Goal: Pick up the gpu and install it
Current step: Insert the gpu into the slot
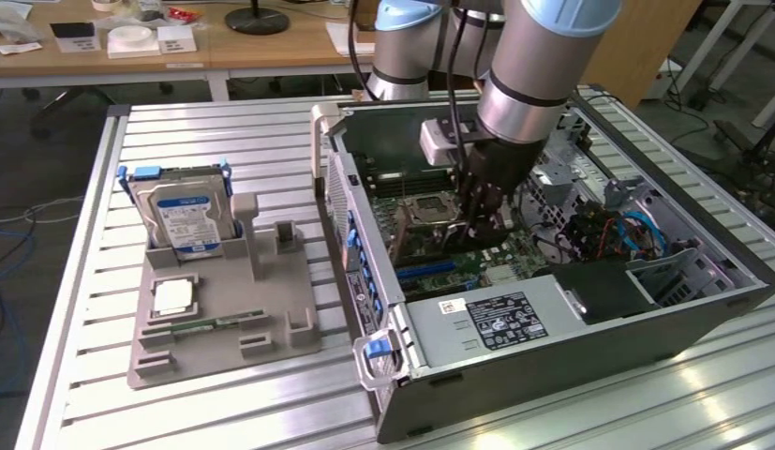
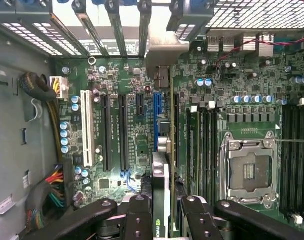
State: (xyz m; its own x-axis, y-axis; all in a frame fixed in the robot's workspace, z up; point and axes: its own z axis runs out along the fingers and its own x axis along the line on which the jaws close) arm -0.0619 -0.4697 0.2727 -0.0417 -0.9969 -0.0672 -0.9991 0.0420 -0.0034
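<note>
One arm, exterior view: the gripper hangs inside the open computer case, low over the motherboard and just beside the CPU socket
Parts fixture, exterior view: a grey fixture sits on the table toward the exterior view's left, well apart from the case; the hard drive stands upright in it and the memory stick lies flat near its front
Gripper, wrist view: fingers clamped from both sides on the gpu, which is seen edge-on
Gpu position, wrist view: held on edge along the blue slot, its silver bracket up against the case's rear openings; whether the connector edge has entered the slot I cannot tell
Neighbours, wrist view: the white slot lies well to one side, the memory slots to the other
Risk, alignment: if the card's edge sits slightly off the slot line, a downward push would likely land on the slot's wall and strain card or board
Risk, bracket: the bracket could catch on the rear frame and tip the card, so one end seats while the other rides high
Risk, grip: the hold is on a thin card near one end; a skewed push may let it twist between the fingers
</note>
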